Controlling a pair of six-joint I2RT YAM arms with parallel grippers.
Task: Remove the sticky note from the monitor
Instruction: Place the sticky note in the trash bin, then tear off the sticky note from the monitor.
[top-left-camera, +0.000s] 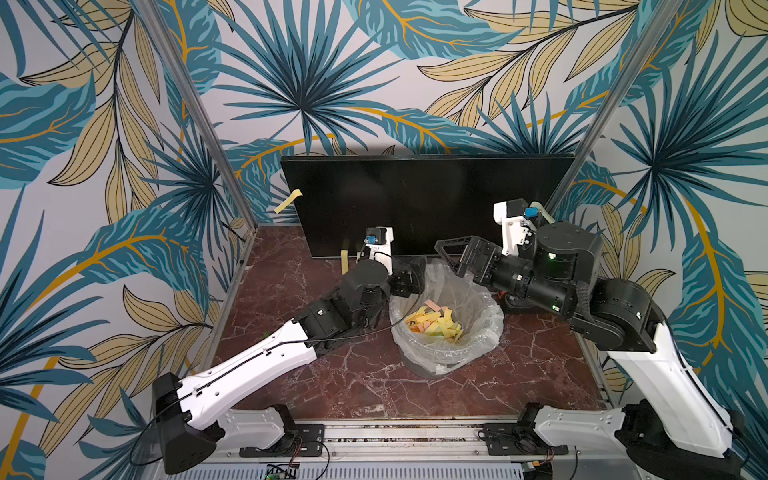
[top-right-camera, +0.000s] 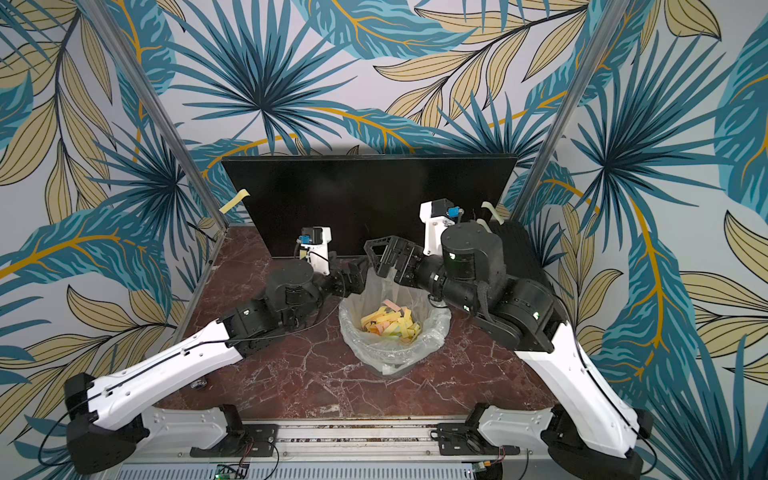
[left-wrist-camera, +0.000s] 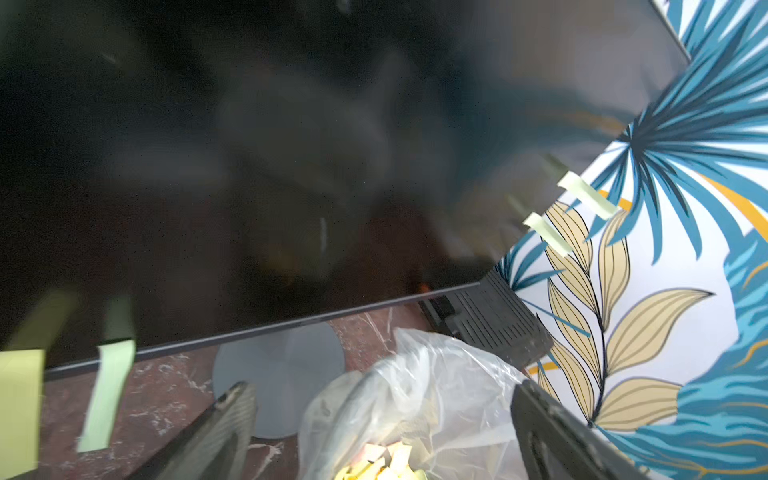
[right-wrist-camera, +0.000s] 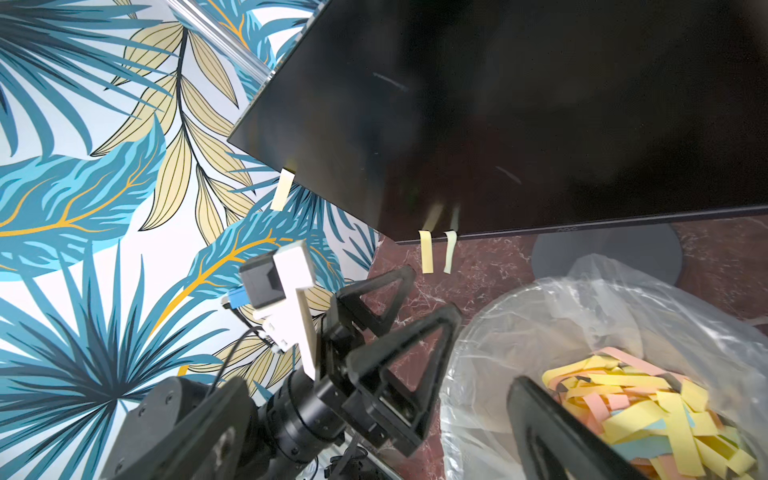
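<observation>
Left claw (right-wrist-camera: 432, 291) and right claw (top-left-camera: 448, 258) open over a plastic-lined bin (top-left-camera: 492, 320).
Two pale yellow sticky-note strips (right-wrist-camera: 427, 251) hang vertically from the glossy black monitor (top-left-camera: 415, 199), bottom edge, left of the nearer left claw.

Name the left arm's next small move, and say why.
Probably swing the left tool away from the bin toward the two yellow strips hanging from the lower edge of the monitor. Its jaws stand open and empty at the bin's rim, cut notes lie in the bin, and those strips look like the closest ones to it on the screen.
</observation>
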